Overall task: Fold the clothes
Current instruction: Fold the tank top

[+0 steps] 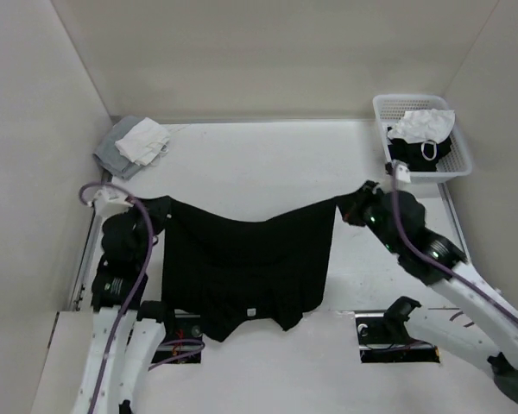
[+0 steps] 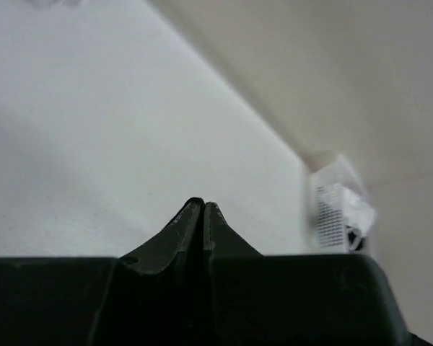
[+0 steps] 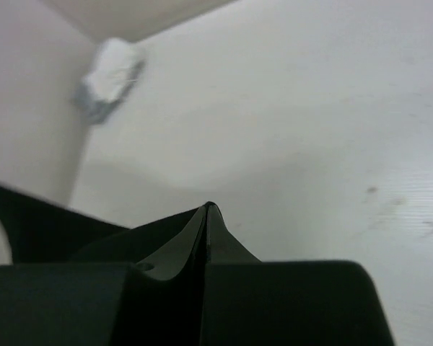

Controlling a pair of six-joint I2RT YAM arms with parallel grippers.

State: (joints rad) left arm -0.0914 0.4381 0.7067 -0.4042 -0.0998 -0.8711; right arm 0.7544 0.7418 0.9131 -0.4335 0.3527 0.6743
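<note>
The clothes, a plain black short-sleeved shirt, hang spread between my two arms over the near half of the table. The top edge sags in the middle and the lower hem drapes toward the arm bases. My left gripper is shut on the shirt's upper left corner and my right gripper on its upper right corner. In the left wrist view the fingertips are pressed together. The right wrist view shows its fingertips shut too, with black fabric trailing off to the left.
A white basket with white and black cloths stands at the back right, also in the left wrist view as a blurred basket. A grey-and-white cloth pile lies at the back left. Walls close in the table on three sides.
</note>
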